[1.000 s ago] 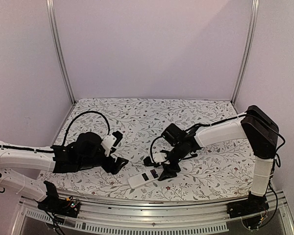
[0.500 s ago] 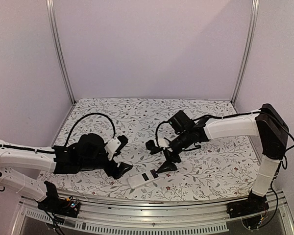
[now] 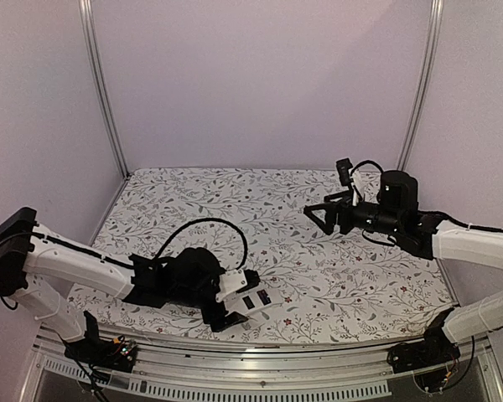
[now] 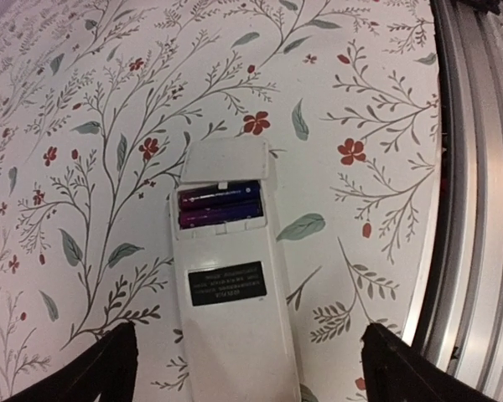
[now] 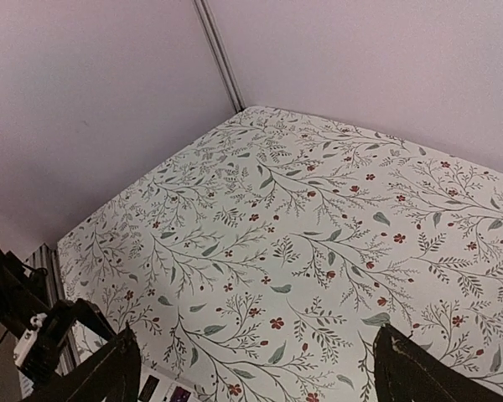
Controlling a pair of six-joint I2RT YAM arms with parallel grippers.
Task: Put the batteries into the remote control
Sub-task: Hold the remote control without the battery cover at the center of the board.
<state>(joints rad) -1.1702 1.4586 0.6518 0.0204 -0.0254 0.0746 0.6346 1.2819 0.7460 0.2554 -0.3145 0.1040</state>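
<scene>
The remote control (image 4: 235,335) lies back side up on the floral cloth, with a black label (image 4: 227,282) at mid-length. Its battery slot stands uncovered, and two dark purple batteries (image 4: 220,209) lie side by side inside it. My left gripper (image 4: 251,373) is open, one finger on each side of the remote's near end and not touching it. From above, the left gripper (image 3: 232,311) sits at the remote control (image 3: 258,299) close to the table's front edge. My right gripper (image 3: 323,213) hangs open and empty, high over the back right. A bit of the remote control (image 5: 163,390) shows in the right wrist view.
A metal rail (image 4: 478,209) runs along the table's front edge, just right of the remote in the left wrist view. Pale lavender walls with metal posts (image 3: 101,92) enclose the table. The left arm (image 3: 84,268) stretches along the front left.
The right gripper left the remote, rose and swung to the back right with its jaws wider. The left gripper moved right to the remote's near end.
</scene>
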